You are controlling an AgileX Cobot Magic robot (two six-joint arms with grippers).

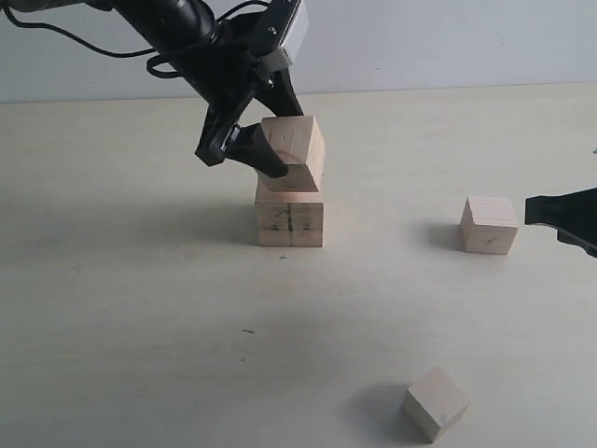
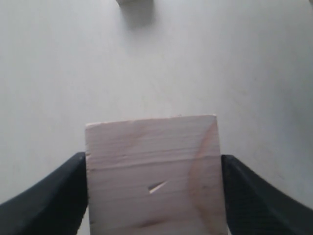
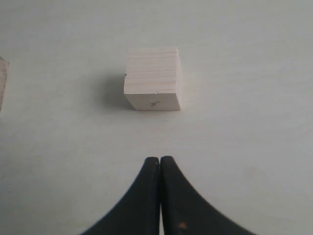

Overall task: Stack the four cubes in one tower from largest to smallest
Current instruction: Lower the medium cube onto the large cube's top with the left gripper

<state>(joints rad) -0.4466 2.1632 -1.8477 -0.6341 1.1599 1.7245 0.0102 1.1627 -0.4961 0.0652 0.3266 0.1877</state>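
The largest cube (image 1: 289,222), marked by a dark seam line, stands on the table. Tilted over its top is a second cube (image 1: 303,140) with a reddish grain arc, and its lower edge looks to touch the big one. My left gripper (image 1: 284,163) is shut on this cube; in the left wrist view the black fingers (image 2: 54,196) press both sides of the cube (image 2: 146,142). A smaller cube (image 1: 488,224) sits to the right, just ahead of my right gripper (image 1: 536,210). In the right wrist view that gripper (image 3: 160,160) is shut and empty, short of the cube (image 3: 152,78). The smallest cube (image 1: 435,401) lies at the front.
The pale table (image 1: 121,308) is bare to the left and in the middle front. A cube edge (image 2: 134,2) shows at the border of the left wrist view, and a corner of wood (image 3: 2,83) at the side of the right wrist view.
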